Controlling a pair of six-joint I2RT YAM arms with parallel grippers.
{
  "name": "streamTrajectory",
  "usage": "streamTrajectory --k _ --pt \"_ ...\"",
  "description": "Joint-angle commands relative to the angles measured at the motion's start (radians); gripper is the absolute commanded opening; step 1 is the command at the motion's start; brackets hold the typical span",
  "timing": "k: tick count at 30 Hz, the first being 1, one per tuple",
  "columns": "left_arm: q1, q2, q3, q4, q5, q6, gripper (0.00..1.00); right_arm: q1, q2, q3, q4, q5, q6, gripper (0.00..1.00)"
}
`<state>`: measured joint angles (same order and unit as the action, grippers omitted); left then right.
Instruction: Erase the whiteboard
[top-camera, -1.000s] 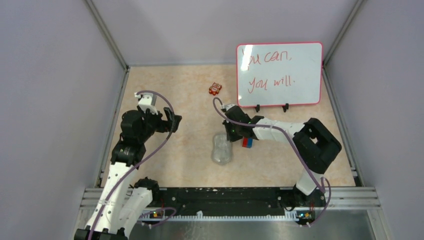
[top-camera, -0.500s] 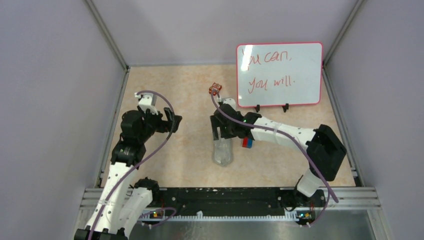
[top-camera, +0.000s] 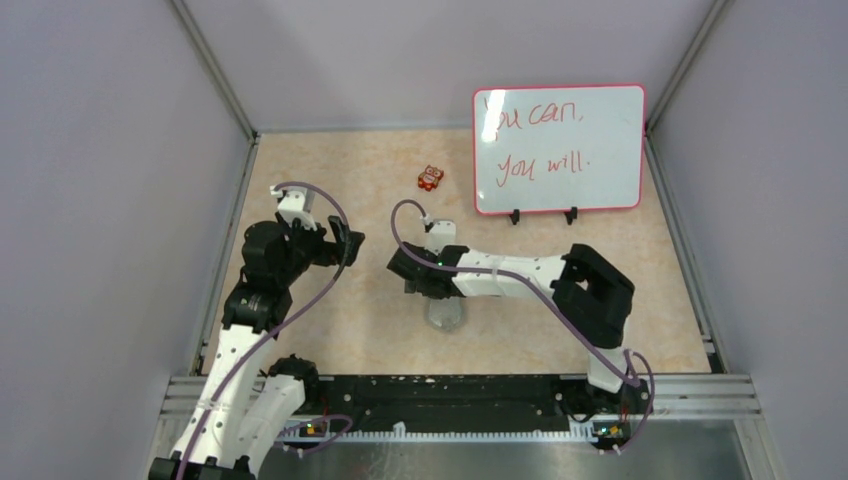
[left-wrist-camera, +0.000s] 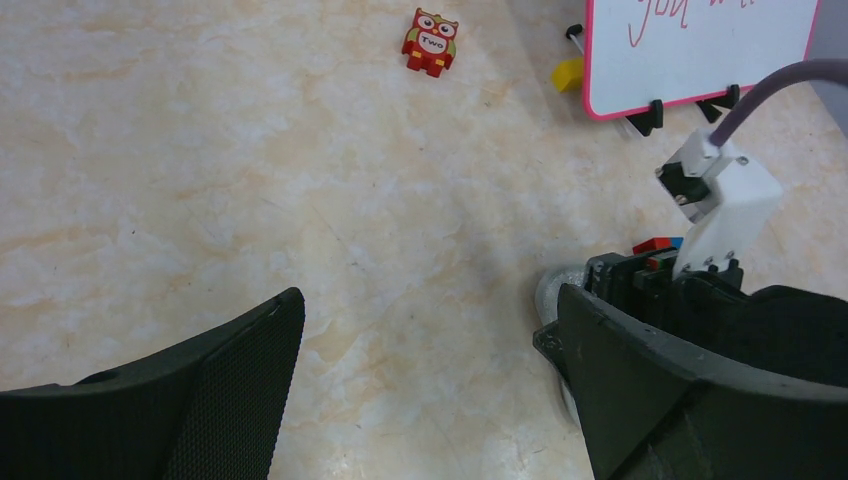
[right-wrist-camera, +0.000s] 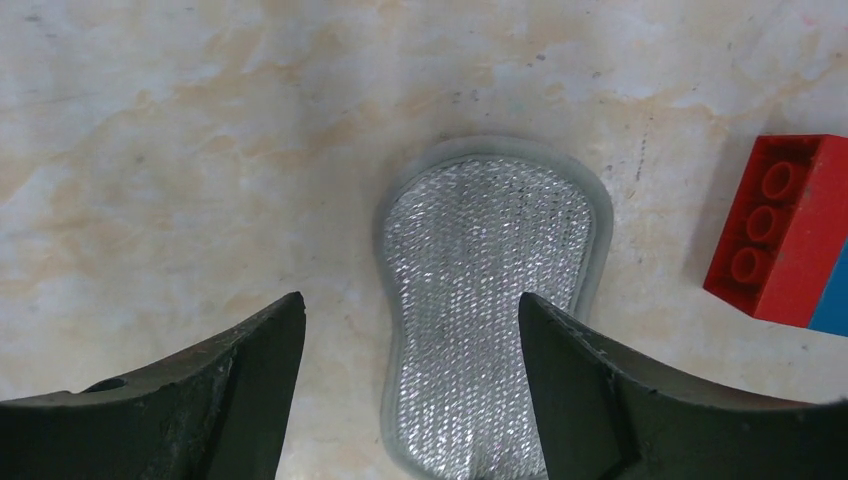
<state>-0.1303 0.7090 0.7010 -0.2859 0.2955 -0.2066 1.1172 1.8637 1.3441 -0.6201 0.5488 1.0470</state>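
Note:
The whiteboard (top-camera: 558, 148) stands upright on two black feet at the back right, with red handwriting on it; its lower corner shows in the left wrist view (left-wrist-camera: 700, 50). A silvery mesh pad (right-wrist-camera: 490, 300) lies flat on the table, and in the top view (top-camera: 445, 313) the right arm partly covers it. My right gripper (right-wrist-camera: 410, 320) hovers open just above the pad, holding nothing, with the pad nearer its right finger. From above it (top-camera: 405, 277) sits mid-table. My left gripper (left-wrist-camera: 430, 310) is open and empty over bare table at the left (top-camera: 350, 240).
A red and blue brick (right-wrist-camera: 790, 230) lies just right of the pad. A small red owl toy (top-camera: 431, 178) sits left of the whiteboard. A yellow piece (left-wrist-camera: 568, 73) shows by the board's lower corner. Grey walls close in the table on three sides.
My right gripper has opened and shifted a little left and turned, still over the mesh pad. The left arm has not moved.

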Motion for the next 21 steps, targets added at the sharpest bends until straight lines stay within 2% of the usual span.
streamTrajectory --k 1,12,15,19,21 --pt "0.004 -0.015 -0.006 0.057 0.015 0.001 0.99 0.009 0.062 0.062 -0.063 0.109 0.004 0.75" --pt "0.004 -0.013 -0.007 0.059 0.016 0.001 0.99 0.009 0.125 0.037 -0.028 0.093 -0.050 0.70" --pt "0.004 -0.013 -0.006 0.056 0.013 0.003 0.99 0.009 0.083 -0.019 0.068 0.052 -0.108 0.49" --pt "0.004 -0.008 -0.009 0.058 0.014 0.001 0.99 0.009 -0.005 -0.111 0.170 0.049 -0.147 0.25" --pt "0.004 -0.003 -0.007 0.059 0.020 -0.001 0.99 0.003 -0.030 -0.136 0.185 0.052 -0.158 0.07"
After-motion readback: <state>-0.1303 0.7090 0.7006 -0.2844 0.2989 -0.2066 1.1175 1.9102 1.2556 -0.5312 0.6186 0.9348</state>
